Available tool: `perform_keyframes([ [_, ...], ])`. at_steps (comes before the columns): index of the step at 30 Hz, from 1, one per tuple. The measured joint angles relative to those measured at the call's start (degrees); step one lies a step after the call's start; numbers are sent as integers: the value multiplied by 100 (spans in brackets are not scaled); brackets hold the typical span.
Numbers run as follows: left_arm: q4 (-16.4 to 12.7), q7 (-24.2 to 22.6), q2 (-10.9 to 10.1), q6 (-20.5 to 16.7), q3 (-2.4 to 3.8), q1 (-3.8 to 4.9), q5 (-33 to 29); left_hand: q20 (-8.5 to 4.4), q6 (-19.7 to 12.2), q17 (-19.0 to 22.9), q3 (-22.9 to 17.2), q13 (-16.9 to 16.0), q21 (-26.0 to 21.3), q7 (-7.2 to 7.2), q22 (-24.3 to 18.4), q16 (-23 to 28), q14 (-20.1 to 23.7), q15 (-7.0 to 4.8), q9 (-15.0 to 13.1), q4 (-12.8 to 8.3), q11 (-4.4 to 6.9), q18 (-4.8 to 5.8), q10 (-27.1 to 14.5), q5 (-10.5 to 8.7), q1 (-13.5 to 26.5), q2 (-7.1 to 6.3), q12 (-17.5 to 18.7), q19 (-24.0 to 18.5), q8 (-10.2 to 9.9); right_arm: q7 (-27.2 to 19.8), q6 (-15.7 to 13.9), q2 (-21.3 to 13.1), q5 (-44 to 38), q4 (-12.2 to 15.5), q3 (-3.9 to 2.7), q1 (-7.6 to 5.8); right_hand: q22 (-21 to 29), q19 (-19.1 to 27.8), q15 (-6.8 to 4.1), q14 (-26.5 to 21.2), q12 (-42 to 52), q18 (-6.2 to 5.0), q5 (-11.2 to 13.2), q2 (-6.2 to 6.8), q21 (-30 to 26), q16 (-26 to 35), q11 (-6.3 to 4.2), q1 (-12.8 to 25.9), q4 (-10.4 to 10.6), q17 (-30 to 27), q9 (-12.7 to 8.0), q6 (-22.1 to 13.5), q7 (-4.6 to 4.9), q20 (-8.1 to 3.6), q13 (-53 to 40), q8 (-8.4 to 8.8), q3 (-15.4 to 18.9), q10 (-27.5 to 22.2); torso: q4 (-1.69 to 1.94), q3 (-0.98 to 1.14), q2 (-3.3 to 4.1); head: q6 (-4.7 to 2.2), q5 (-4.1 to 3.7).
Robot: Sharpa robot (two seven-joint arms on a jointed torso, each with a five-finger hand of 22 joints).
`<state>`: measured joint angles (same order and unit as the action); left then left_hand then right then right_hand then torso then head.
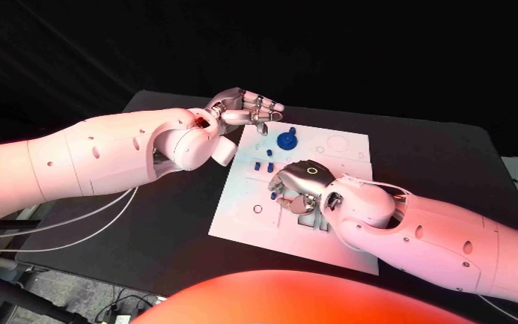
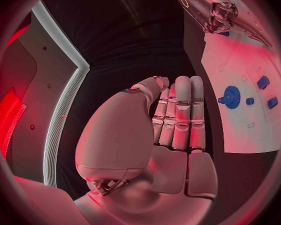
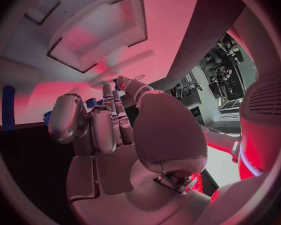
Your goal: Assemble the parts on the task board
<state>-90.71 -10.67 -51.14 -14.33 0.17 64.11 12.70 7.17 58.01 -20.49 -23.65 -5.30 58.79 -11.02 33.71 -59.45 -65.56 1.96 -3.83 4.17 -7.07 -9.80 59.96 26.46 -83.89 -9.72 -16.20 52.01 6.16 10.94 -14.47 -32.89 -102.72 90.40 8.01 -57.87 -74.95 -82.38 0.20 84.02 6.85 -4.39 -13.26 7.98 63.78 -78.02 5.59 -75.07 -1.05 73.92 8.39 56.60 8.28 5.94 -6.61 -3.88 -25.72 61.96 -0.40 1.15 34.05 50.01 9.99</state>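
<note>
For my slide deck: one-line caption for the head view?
Right hand lowered over the white task board; left hand raised at its far edge, near a blue gear.

White task board [image 1: 334, 236] (blue parts [image 1: 287, 140]).

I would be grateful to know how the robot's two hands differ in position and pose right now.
The left hand is held beyond the task board's far-left corner, over black table; the right hand is over the board's middle. The left hand's fingers lie straight together; the right hand's curl down towards the board. Neither visibly holds a part.
</note>
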Motion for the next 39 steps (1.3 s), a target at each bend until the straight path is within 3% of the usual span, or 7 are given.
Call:
perform_keyframes([
  [7,3,14,-15,13,0,0,0,0,0,7,0,1,0,0,0,0,0,0,0,0,21,0,-21,0,0,0,0,0,0,60,-135,-451,-24,473,-41,-83,0,20,0,0,0,0,18,0,-44,0,-20,-1,35,-28,0,21,-21,20,6,-1,43,-20,-4,-3,-5,0,-54],
  [12,6,22,-24,24,0,0,0,0,0,6,0,1,0,0,0,0,0,0,0,0,21,0,-21,0,0,0,0,0,0,130,-194,-1023,-4,903,-116,-309,0,20,0,0,26,0,18,1,-44,0,-20,-2,52,-54,13,86,-23,20,6,-31,59,-20,-5,-5,-7,0,-139],
  [16,10,25,-31,33,0,0,0,0,0,6,0,1,0,0,-2,0,0,0,0,0,21,0,-21,0,0,0,0,0,0,191,-184,-1418,69,1041,-154,-536,1,20,0,0,29,0,18,31,-23,22,-20,27,64,-73,13,107,-4,20,5,-31,110,-20,-11,-7,-11,1,-233],
  [19,18,26,-31,39,0,0,-1,0,0,6,0,1,0,0,-4,0,0,0,0,0,21,0,-21,0,0,0,0,0,0,229,-140,-1626,118,1029,-170,-670,1,20,0,0,29,0,18,77,-73,22,-9,73,80,-73,13,107,-4,20,20,-31,190,-31,-18,-13,-16,1,-288],
  [25,27,26,-24,47,-1,-1,-1,0,0,6,0,2,0,0,-4,0,0,0,0,0,21,0,-21,0,0,0,0,0,0,263,5,-1722,137,808,-171,-739,2,41,0,0,29,0,41,100,-112,22,-10,95,90,-78,12,125,-22,41,20,-31,241,-90,-22,-23,-27,0,-330],
  [39,34,26,-25,74,-1,-1,-1,0,0,11,0,-3,0,0,-4,0,0,0,0,0,21,0,-21,0,0,0,0,0,0,256,266,-1485,112,425,-148,-590,3,41,0,0,29,0,41,100,-134,21,-10,95,91,-90,11,145,-85,41,26,-31,272,-90,-21,-27,-24,0,-324],
])
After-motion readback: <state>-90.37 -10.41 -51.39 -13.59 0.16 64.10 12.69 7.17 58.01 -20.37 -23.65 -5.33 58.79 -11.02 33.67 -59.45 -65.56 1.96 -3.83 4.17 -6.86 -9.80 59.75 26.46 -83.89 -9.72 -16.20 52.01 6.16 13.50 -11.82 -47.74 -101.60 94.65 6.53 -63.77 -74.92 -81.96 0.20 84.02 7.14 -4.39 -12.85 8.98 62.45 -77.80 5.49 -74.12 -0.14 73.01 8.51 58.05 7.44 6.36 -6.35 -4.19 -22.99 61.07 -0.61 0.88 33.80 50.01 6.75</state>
